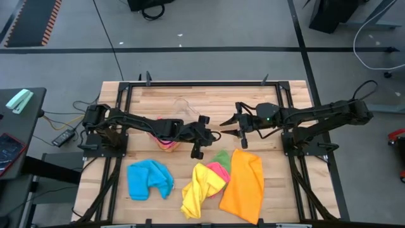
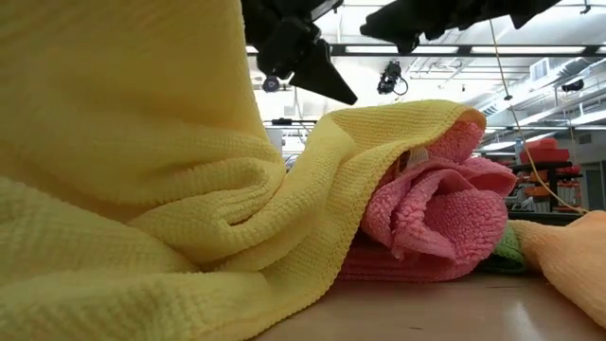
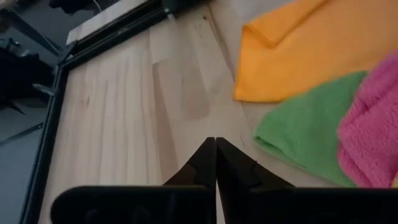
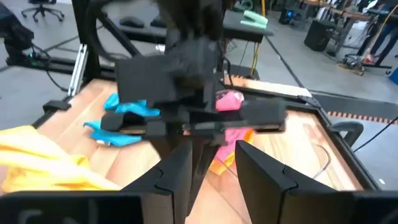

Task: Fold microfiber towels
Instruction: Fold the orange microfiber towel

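Blue towel (image 1: 149, 179) front-left, yellow towel (image 1: 201, 188), pink towel (image 1: 219, 170), green towel (image 1: 223, 158), orange towel (image 1: 243, 185) front-centre; left gripper (image 1: 217, 135) pinched closed, empty, above wooden table (image 1: 209, 98); right gripper (image 1: 228, 126) facing it, fingers parted, empty

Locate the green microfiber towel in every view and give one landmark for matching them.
High view: green microfiber towel at centre, peeking out between pink and orange.
Low view: sliver at right, behind pink.
Left wrist view: lower right.
Right wrist view: not visible.
Shared landmark: the orange microfiber towel beside it.
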Tool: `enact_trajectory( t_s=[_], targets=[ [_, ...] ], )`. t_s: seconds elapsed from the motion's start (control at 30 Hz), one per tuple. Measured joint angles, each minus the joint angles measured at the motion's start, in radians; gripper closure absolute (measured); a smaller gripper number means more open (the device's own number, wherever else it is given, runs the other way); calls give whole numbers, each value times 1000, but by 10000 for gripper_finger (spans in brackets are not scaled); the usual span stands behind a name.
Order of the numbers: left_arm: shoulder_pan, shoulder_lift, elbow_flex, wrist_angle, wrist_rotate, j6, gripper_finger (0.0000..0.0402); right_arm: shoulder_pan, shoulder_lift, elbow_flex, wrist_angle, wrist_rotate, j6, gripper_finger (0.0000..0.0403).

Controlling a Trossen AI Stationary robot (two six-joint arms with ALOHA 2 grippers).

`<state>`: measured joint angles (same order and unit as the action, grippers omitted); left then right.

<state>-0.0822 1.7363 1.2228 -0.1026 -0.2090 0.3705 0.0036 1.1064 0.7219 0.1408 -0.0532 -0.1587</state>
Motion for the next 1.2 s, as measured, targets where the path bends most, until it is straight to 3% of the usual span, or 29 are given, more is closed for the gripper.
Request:
enact_trajectory(
  t_s=[0.2,0.67,0.97,1.1,1.2],
  targets=[
    [28,0,0,0,-1,-110,373,-1,29,0,-13,0,21,272],
    [28,0,0,2,-1,-155,389,0,47,0,40,0,34,272],
    [28,0,0,30,-1,-170,370,0,57,1,38,0,35,272],
    [28,0,0,31,-1,-169,369,15,54,4,2,14,16,272],
    [29,0,0,30,-1,-169,374,56,51,50,-129,98,26,272]
  ],
)
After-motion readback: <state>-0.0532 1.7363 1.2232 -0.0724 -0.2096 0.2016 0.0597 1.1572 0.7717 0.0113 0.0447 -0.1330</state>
